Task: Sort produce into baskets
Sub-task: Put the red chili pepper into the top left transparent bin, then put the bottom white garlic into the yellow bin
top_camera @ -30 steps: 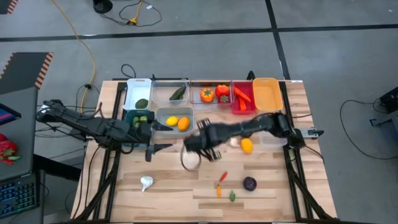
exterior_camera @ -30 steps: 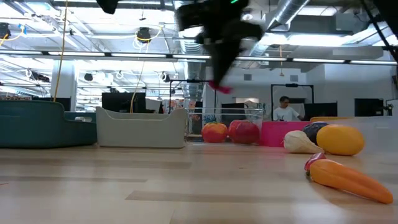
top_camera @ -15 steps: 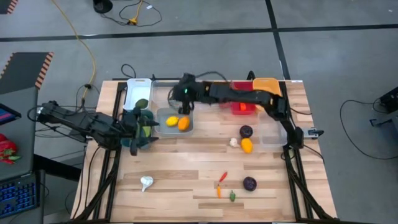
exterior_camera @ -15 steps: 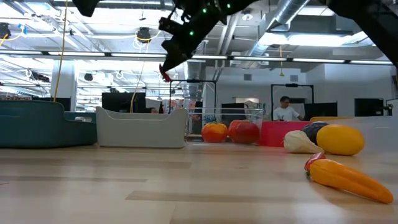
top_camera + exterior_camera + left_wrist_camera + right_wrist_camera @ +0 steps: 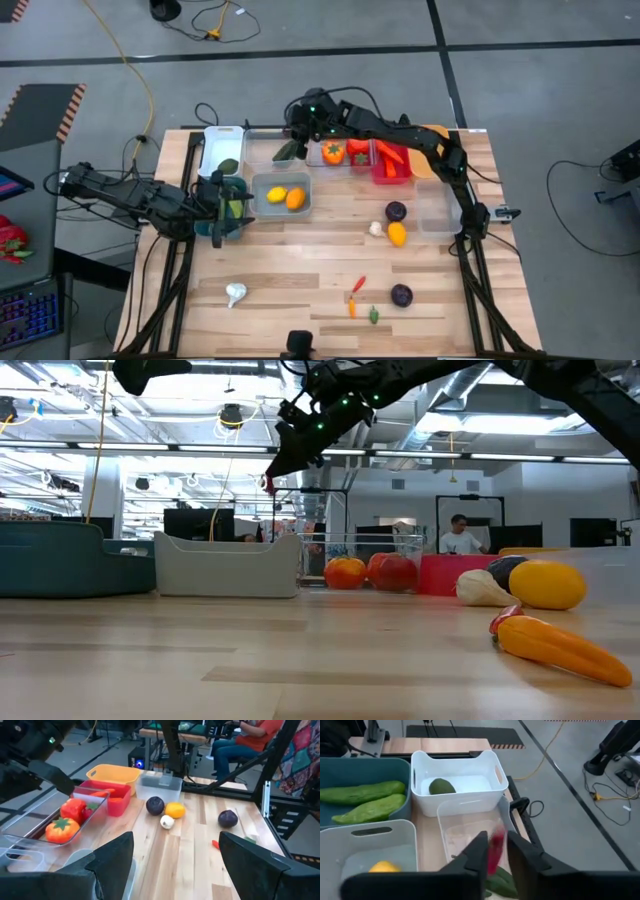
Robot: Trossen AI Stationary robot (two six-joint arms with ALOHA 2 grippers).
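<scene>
My right gripper [image 5: 294, 132] is high over the far-left clear tub [image 5: 275, 150], which holds green produce [image 5: 501, 879]. It is opening to let go of a red chilli [image 5: 495, 848], which also shows in the low view [image 5: 268, 484]. My left gripper [image 5: 224, 208] is open and empty over the teal tub [image 5: 208, 190], where two cucumbers [image 5: 365, 800] lie. A lemon and an orange fruit [image 5: 285, 196] lie in the grey-blue tub [image 5: 258, 182], and a dark green fruit [image 5: 442, 786] lies in the white tub [image 5: 460, 795]. My right gripper is letting go of the red chilli [image 5: 495, 855] between its two fingers, which slant down from above. The chilli runs along the fingers and is lifted clear, over the clear tub. The fingers hide which part of it they are on.
Peppers [image 5: 343, 152] lie in a second clear tub, carrots in the red tub [image 5: 391, 172], beside the orange tub [image 5: 430, 150]. Loose on the table are two purple balls [image 5: 397, 211] [image 5: 401, 295], a lemon [image 5: 397, 235], two garlics [image 5: 376, 228] [image 5: 235, 293], a chilli [image 5: 359, 284], a small carrot [image 5: 352, 306] and a small green piece [image 5: 373, 315].
My right gripper has risen from the middle of the table and swung toward the far edge, over the grey-blue tub to the far-left clear tub, carrying the red chilli. My left gripper has drawn back toward the table's left edge, over the teal tub.
</scene>
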